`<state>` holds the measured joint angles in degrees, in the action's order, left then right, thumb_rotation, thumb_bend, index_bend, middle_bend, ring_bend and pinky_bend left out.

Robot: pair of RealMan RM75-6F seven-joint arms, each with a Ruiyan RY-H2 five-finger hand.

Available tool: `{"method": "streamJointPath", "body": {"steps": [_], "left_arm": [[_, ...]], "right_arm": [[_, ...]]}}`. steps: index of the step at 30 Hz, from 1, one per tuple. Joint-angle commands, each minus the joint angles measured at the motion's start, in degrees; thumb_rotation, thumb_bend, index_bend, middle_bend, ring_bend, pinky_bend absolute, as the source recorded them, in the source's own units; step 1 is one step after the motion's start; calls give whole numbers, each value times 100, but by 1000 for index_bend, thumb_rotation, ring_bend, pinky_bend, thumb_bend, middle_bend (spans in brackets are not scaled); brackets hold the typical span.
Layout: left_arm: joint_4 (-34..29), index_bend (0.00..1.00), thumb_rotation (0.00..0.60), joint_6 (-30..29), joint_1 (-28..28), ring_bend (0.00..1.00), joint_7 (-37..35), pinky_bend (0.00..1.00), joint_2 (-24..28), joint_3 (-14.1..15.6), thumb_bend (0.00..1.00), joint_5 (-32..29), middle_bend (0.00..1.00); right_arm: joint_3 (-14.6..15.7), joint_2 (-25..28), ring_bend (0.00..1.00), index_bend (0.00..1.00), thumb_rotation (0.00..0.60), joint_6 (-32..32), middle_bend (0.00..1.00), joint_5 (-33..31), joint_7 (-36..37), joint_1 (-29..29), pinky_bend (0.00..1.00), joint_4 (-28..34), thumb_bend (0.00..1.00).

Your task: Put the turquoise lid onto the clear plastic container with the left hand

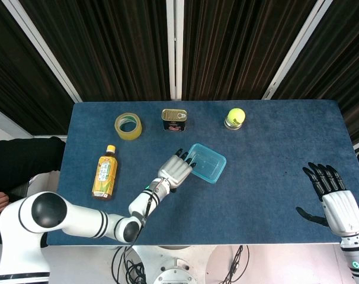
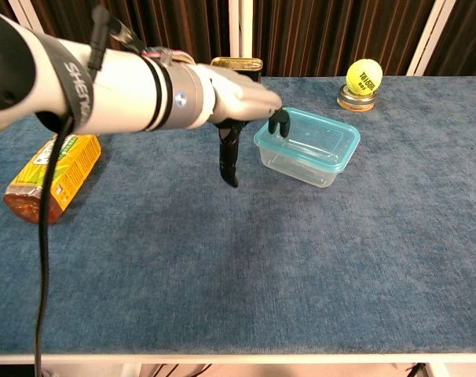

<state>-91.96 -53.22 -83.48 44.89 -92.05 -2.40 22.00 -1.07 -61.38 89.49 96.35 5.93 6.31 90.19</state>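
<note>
The desk (image 1: 274, 136) carries the clear plastic container (image 2: 307, 157) mid-desk, turquoise lid (image 2: 308, 137) seated on it. My left hand (image 2: 238, 98), released, fingertips resting on the lid's left edge; next I'd judge: press it flush.

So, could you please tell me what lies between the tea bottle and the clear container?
In the head view, only the left robot hand lies between the tea bottle and the clear container; otherwise bare blue cloth.
</note>
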Motion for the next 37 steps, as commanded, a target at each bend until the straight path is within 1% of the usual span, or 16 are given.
{"method": "streamJointPath", "body": {"steps": [1, 5, 6, 9, 10, 12, 15, 16, 18, 23, 27, 30, 34, 37], "left_arm": [[-408, 179, 600, -485, 570, 45, -785, 68, 503, -241, 29, 871, 152], [-638, 179, 600, -1101, 1313, 45, -1634, 67, 1079, -256, 27, 1770, 152], [-678, 179, 600, -1334, 1564, 45, -1873, 67, 1278, -232, 27, 2018, 152], [-616, 179, 600, -2001, 2208, 45, -2494, 66, 1602, -146, 25, 2648, 152], [-523, 179, 600, -2301, 2512, 45, -2773, 66, 1695, -74, 25, 2913, 152], [-369, 180, 600, -2683, 3019, 45, -3201, 63, 1861, 107, 25, 3283, 152], [-245, 196, 600, -3071, 3621, 45, -3702, 56, 2081, 349, 25, 3706, 152], [-151, 200, 600, -3307, 3894, 45, -3905, 54, 2126, 435, 25, 3901, 152], [-10, 201, 600, -3631, 4357, 45, -4173, 52, 2171, 582, 25, 4103, 152], [165, 201, 600, -4052, 5253, 45, -4266, 46, 2317, 938, 25, 4312, 152], [159, 196, 600, -4462, 5930, 45, -4330, 42, 2348, 1077, 24, 4445, 150], [28, 184, 600, -4747, 6396, 45, -4259, 40, 2410, 1187, 26, 4619, 145], [-230, 180, 600, -4997, 6838, 45, -4103, 39, 2443, 1313, 26, 4903, 143], [-407, 180, 600, -5108, 7127, 45, -4033, 39, 2429, 1344, 27, 5048, 143]], "right_arm": [[-4, 43, 0, 0, 600, -31, 49, -21, 57, 12, 19, -34, 74], [-24, 120, 0, 0, 600, -123, 50, -47, 255, 79, 19, -81, 74], [-32, 142, 0, 0, 600, -152, 52, -62, 344, 102, 19, -109, 74], [-61, 168, 0, 0, 600, -204, 50, -126, 484, 135, 19, -195, 74], [-70, 171, 0, 0, 600, -225, 47, -160, 523, 141, 19, -232, 74], [-79, 169, 0, 0, 600, -274, 41, -214, 621, 157, 19, -290, 74], [-83, 153, 0, 0, 600, -327, 27, -270, 723, 170, 16, -369, 73], [-88, 133, 0, 0, 600, -318, 18, -281, 751, 167, 12, -405, 73], [-82, 100, 0, 0, 600, -303, 9, -295, 831, 152, 4, -457, 73], [-23, 46, 0, 0, 600, -302, 6, -280, 945, 116, 0, -566, 74], [43, -10, 0, 0, 600, -259, 5, -224, 973, 67, 0, -620, 75], [74, -59, 0, 0, 600, -208, 6, -163, 943, 43, 0, -631, 76], [129, -129, 0, 0, 600, -147, 8, -137, 823, -31, 0, -574, 77], [141, -154, 0, 0, 600, -100, 8, -173, 743, -93, 0, -511, 77]]}}
